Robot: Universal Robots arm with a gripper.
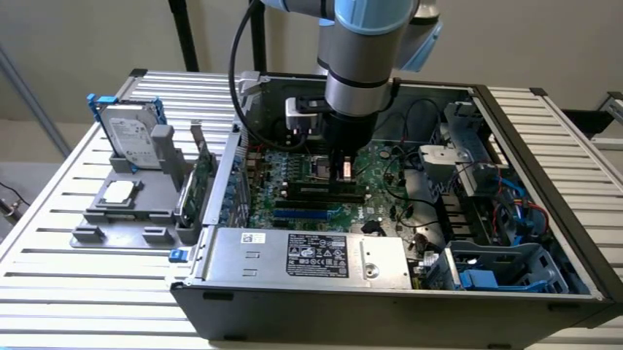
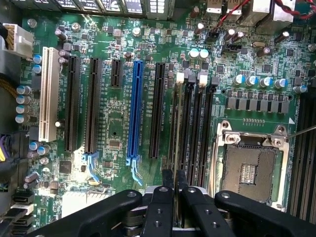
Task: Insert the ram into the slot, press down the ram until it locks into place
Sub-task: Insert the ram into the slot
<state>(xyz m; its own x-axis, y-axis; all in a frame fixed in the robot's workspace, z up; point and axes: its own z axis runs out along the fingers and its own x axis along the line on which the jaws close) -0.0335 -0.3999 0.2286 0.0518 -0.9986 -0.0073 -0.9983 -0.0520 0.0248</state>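
Centre of the exterior frame: one grey robot arm, jaws closed on one thin green ram stick, which stands edge-on in one long black slot, the outermost of four parallel sockets.

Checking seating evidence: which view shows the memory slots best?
The wrist view: the memory slots run lengthwise from above, parallel, white latches plain at one end. The exterior view shows them as dark bars deep in the case, partly behind the gripper.
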